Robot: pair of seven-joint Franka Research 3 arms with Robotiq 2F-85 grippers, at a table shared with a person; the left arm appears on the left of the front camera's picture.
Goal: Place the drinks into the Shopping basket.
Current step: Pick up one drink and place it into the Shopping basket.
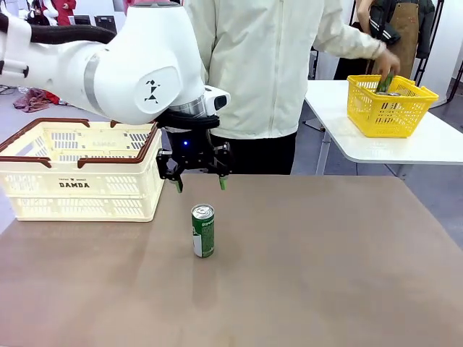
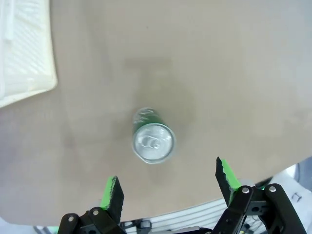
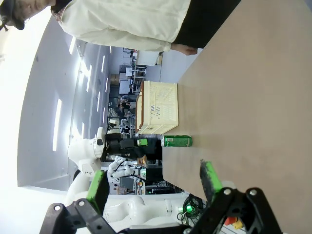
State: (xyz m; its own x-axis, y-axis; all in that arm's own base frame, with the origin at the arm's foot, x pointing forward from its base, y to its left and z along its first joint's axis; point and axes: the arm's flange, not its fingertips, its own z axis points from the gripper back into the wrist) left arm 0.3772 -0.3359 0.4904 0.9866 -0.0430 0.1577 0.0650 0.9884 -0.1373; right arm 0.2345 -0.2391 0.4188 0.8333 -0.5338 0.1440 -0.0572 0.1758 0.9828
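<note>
While the person's hand (image 1: 388, 63) reaches into the yellow basket (image 1: 391, 112) at the upper right, the left tool (image 1: 200, 186) hangs spread wide just above the green can (image 1: 203, 231), probably lined up to straddle it. The can stands upright at the middle of the counter (image 1: 325, 275), its long axis vertical and silver top up. It sits right of the shopping basket (image 1: 79, 195), at the frame's left. The right tool (image 3: 153, 183) is spread wide too, grasping nothing.
</note>
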